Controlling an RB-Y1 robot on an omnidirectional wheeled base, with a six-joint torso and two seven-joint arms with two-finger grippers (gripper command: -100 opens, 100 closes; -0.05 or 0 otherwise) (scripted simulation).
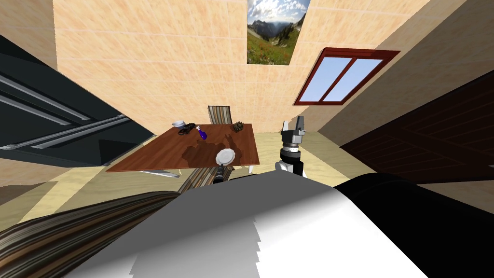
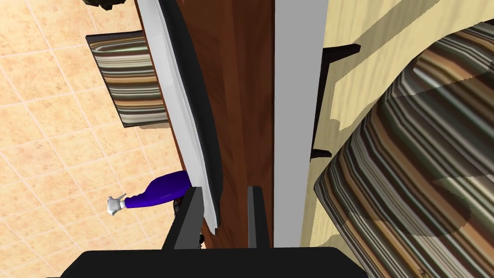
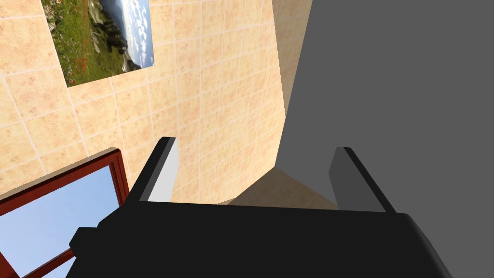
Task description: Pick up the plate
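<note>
Gripping the plate by its rim, the left gripper has its two fingers drawn close together, one against the white face and the other on the side of the dark underside. Whether that second finger really touches is hard to tell from the wrist view. The plate is at the near edge of the brown table, at a slant to the table top rather than flat on it.

Further along the table lies a blue bottle with a white neck, and past it are a small white bowl and two dark things too small to name. A striped chair stands at the far side, and another striped seat is just below the near edge.

The right gripper is raised beside the table's right side, well apart from the plate, its fingers spread wide with nothing between them.
</note>
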